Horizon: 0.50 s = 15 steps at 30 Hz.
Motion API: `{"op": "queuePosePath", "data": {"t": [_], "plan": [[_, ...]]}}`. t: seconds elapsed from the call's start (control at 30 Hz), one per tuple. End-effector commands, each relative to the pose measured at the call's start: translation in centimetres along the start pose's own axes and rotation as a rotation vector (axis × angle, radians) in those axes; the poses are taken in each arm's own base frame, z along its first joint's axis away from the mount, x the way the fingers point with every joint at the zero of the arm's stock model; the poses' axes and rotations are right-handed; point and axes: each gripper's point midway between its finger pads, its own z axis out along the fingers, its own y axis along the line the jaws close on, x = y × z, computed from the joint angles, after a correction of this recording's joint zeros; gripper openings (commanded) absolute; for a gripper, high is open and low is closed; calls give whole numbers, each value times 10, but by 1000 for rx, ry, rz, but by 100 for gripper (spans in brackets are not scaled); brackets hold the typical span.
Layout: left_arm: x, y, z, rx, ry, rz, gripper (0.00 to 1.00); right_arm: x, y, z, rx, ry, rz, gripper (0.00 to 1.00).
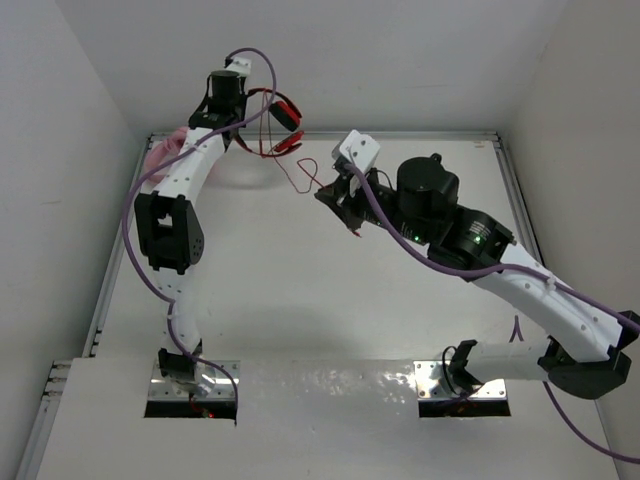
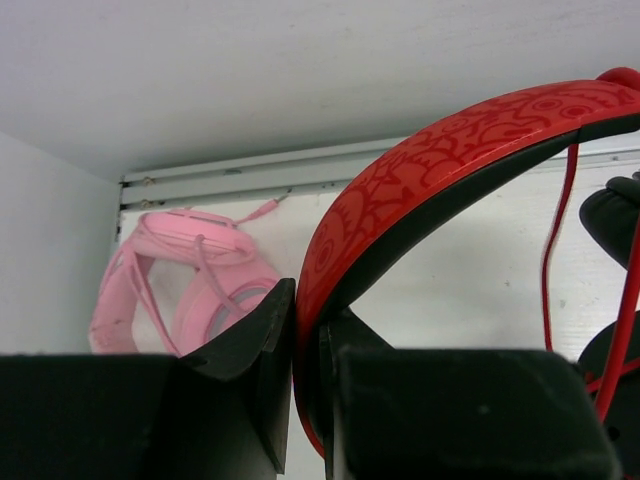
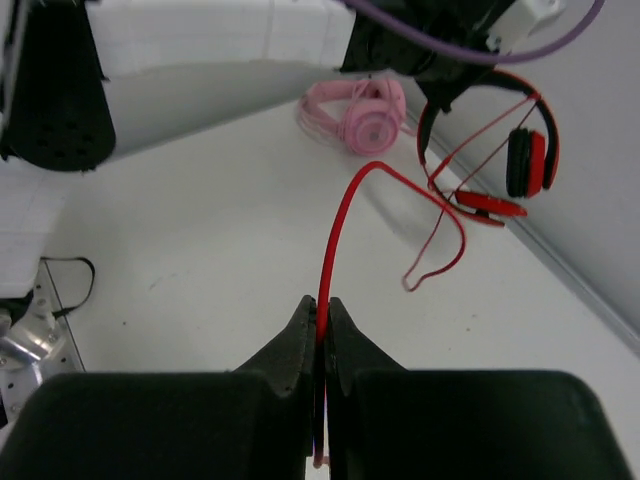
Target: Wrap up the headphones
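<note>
The red headphones [image 1: 281,112] hang in the air at the back of the table, held by their headband [image 2: 440,160]. My left gripper [image 2: 305,310] is shut on the headband, black lining to the right. The ear cups [image 3: 528,160] hang below in the right wrist view. The thin red cord [image 1: 300,178] runs from the cups toward my right gripper [image 1: 347,205]. My right gripper [image 3: 321,318] is shut on the cord [image 3: 335,230], which loops back to the headphones.
Pale pink headphones [image 2: 190,285] lie on the table at the back left corner, also in the top view [image 1: 165,150] and the right wrist view [image 3: 360,112]. White walls close in the back and sides. A metal rail [image 1: 400,134] edges the table's back.
</note>
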Motion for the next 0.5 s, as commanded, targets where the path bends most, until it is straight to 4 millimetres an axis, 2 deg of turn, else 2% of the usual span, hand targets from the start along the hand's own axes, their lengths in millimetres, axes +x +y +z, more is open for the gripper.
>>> {"op": "queuePosePath", "data": {"t": [0.0, 0.03, 0.1, 0.23, 0.33, 0.43, 0.47], "plan": [[-45, -16, -15, 104, -130, -99, 0, -44, -2, -7, -18, -104, -33, 0], [-48, -22, -16, 137, -125, -118, 0, -50, 0, -6, -35, -111, -45, 0], [-54, -36, -21, 218, -123, -181, 0, -49, 0, 0, -36, -96, -46, 0], [-72, -53, -34, 337, -131, -278, 0, -41, 13, 14, -103, -78, -42, 0], [-79, -64, -46, 411, -134, -325, 0, -44, 19, 24, -133, -87, -34, 0], [-76, -69, -48, 434, -119, -353, 0, -57, 21, 30, -148, -117, -36, 0], [-72, -71, -45, 434, -106, -359, 0, -67, 20, 30, -151, -144, -39, 0]]}}
